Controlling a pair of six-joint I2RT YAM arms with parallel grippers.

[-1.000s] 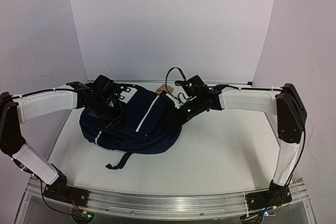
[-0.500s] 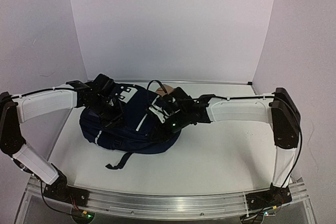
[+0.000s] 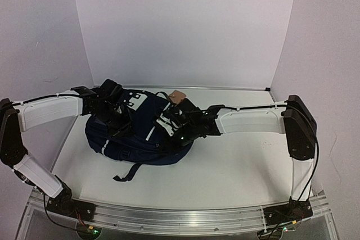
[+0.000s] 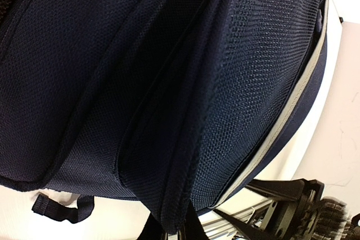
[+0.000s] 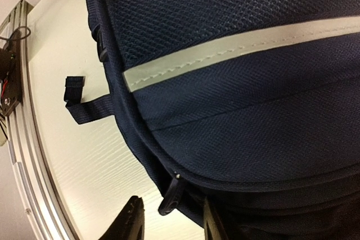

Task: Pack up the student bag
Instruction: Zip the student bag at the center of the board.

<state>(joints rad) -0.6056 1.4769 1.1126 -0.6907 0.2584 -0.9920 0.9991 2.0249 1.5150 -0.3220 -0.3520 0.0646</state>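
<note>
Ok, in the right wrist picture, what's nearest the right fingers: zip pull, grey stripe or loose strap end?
1. Zip pull, just between the right fingers.
2. Grey stripe, higher up the student bag.
3. Loose strap end, out left on the table.

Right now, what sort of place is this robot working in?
Probably a robotics lab test booth, not a home: plain white panels wall in the white table on three sides, an aluminium rail at its near edge carries both arm bases, and the student bag lies staged there.
</note>
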